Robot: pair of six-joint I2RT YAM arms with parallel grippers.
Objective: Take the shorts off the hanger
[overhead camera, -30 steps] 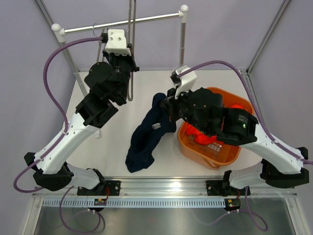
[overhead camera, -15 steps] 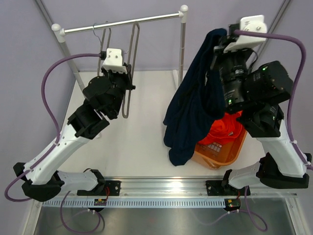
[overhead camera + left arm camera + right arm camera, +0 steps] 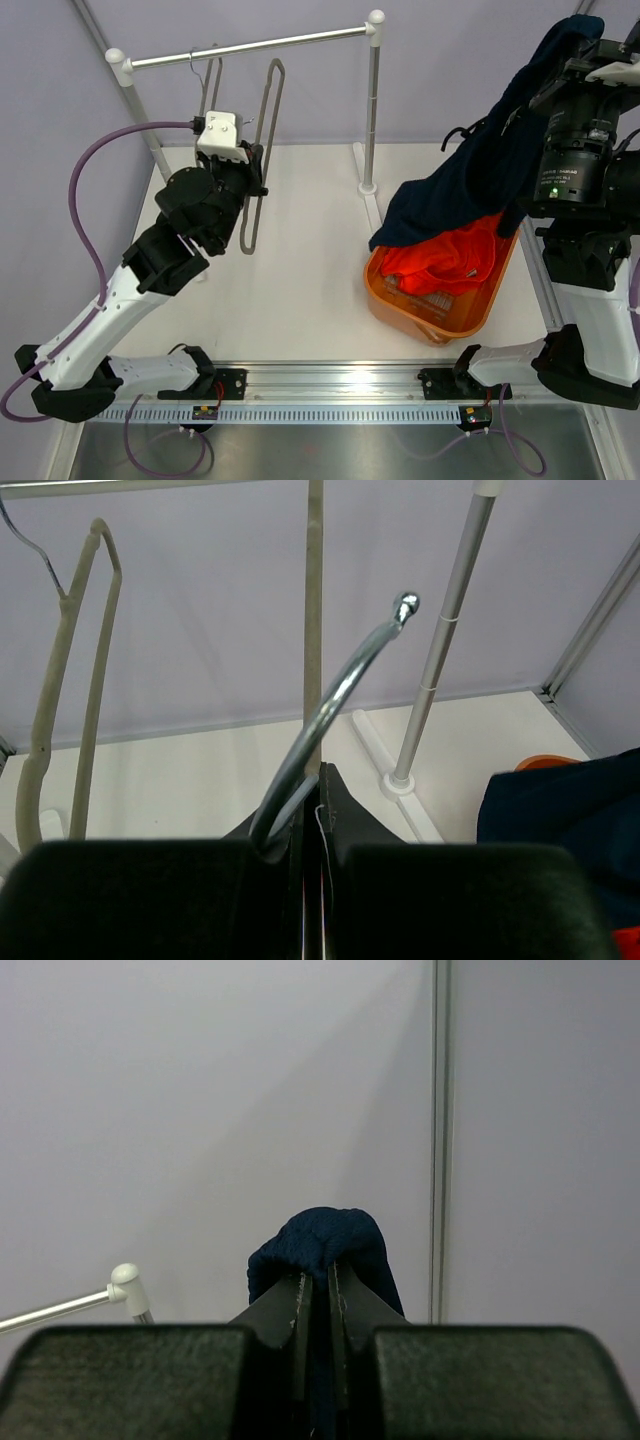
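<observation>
Top external view: the dark blue shorts (image 3: 470, 185) hang free of the hanger (image 3: 277, 65), well apart from it, over the right edge of the tabletop (image 3: 300, 300). The right claw (image 3: 318, 1292) is clamped on a bunched fold at their top end and holds it high near the far right corner. From there their long axis slopes down and left, and the lower end drapes over the red cloth (image 3: 445, 265) in the orange basket (image 3: 372, 285). Whether it rests on the cloth I cannot tell.

The left claw (image 3: 312, 790) is closed on the hanger's metal hook (image 3: 340, 675), near the far left.

The removal looks done. Any drop falls to the right arm, with the basket below and left of its claw.
</observation>
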